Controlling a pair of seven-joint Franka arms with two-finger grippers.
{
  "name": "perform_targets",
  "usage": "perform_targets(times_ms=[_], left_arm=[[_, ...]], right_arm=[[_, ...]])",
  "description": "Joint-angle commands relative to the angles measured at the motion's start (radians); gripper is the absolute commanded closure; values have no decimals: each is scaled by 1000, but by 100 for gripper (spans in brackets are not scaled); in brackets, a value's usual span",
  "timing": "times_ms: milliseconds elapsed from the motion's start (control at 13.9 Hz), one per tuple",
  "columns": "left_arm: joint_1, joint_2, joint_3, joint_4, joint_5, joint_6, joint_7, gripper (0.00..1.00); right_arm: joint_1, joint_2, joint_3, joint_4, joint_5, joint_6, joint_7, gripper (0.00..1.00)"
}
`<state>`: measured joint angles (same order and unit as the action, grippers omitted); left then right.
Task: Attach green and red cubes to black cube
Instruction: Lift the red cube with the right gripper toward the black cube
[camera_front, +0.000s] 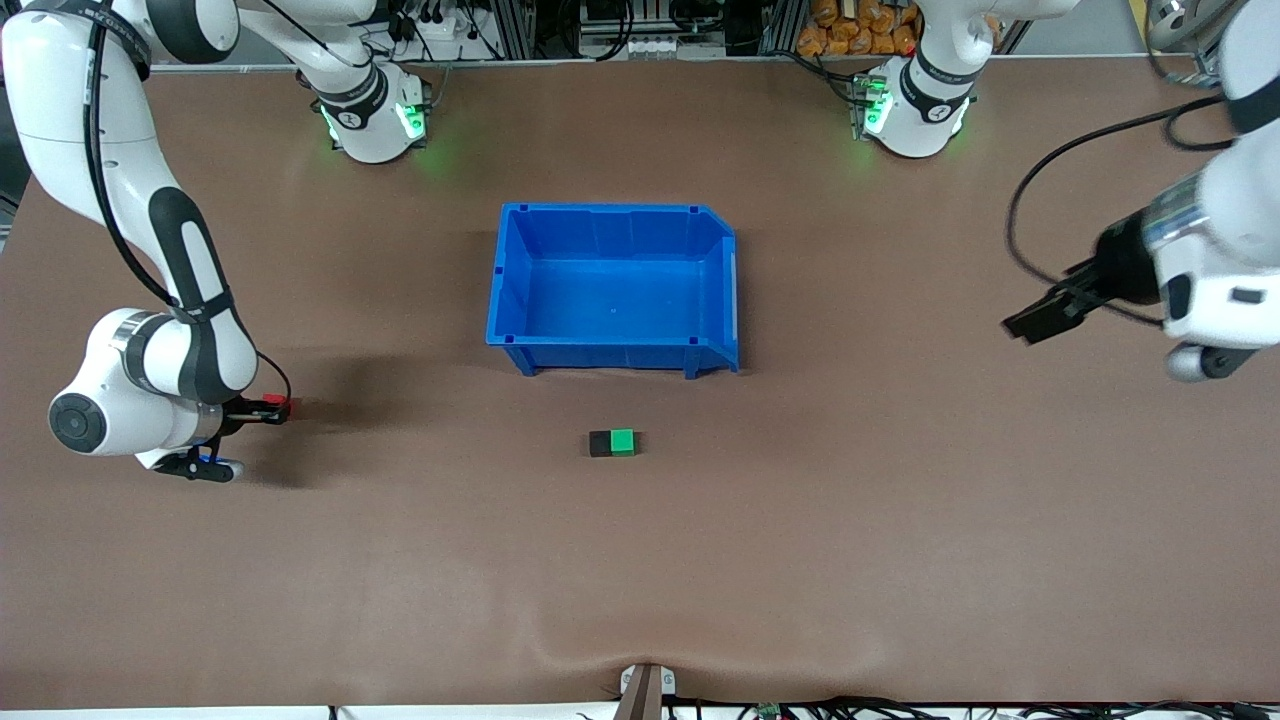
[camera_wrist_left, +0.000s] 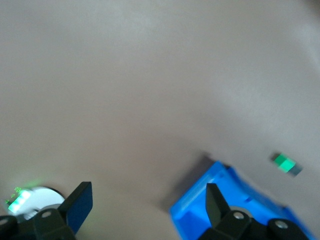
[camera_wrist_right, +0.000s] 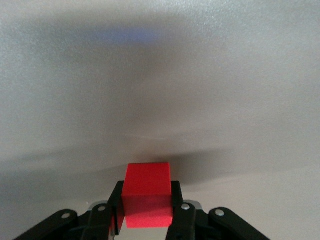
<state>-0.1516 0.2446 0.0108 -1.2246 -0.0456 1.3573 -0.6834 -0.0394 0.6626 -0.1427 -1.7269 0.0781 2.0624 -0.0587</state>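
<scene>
There are 3 small cubes on the brown table: 1 red, 1 green, 1 black. There is also 1 big blue bin and 2 robot arms.

The red cube is near the table edge at the right arm's end. The right gripper is low at the table there & its 2 fingers are squeezed tight on the red cube, one on each side. The right wrist view shows this well: the red cube sits between the 2 black fingers, w/ the brown table under it. You can't tell if the cube sits on the table or is a bit off it.

The green cube & the black cube sit side by side, touching, in the middle of the table. They are nearer to the front camera than the blue bin, close to it but apart. The green one is toward the left arm's end, the black one toward the right arm's end. The red cube is well apart from these 2.

The blue bin stands in the middle of the table, open side up.

The left gripper is up in the air over the table edge at the left arm's end. Its fingers are spread wide, w/ nothing in them. In the left wrist view the 2 fingers stand far apart, & you see a corner of the blue bin plus the green cube far off.
</scene>
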Motion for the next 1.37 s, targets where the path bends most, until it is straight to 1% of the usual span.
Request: perform_targets(times_ms=[0,72,216,288,360,432,576,648,792,864,1008,1152,1295], left_arm=[[59,-120,-6,-125,20,9,186,0],[70,-143,-6,-148,32,9,220,0],[72,-177,-11,-191,102,12,301,0],[72,-183,-12,-202,121,13,327,0],[75,-191,-12,-213,121,13,335,0],[89,-192,-12,-214,121,16,356,0],[96,-192,-11,-217,121,26,399,0],[98,-192,-11,-220,122,28,416,0],[96,-209,-11,-211,165,28,502,0],[96,-214,-9,-210,164,37,545,0],[115,-215,-6,-210,162,55,623,0],[127,-214,-6,-210,155,60,651,0],[129,-205,-6,-210,153,63,648,0]], right_arm=[[-2,-20,0,-8,3,-16,-3,79],[-2,-20,0,-7,3,-21,-1,85],[-2,-20,2,-3,6,-34,5,87],[-4,-20,2,-2,8,-34,7,91],[-4,-20,2,0,11,-36,10,93],[-4,-20,2,1,12,-48,10,99],[-4,-20,2,19,14,-94,11,100],[-5,-20,2,26,14,-102,11,100],[-4,-20,2,29,16,-103,11,100],[-5,-20,3,29,23,-103,11,100],[-4,-20,2,29,81,-131,11,100],[-2,-21,2,36,141,-166,13,97],[-7,-21,2,43,147,-182,42,98]])
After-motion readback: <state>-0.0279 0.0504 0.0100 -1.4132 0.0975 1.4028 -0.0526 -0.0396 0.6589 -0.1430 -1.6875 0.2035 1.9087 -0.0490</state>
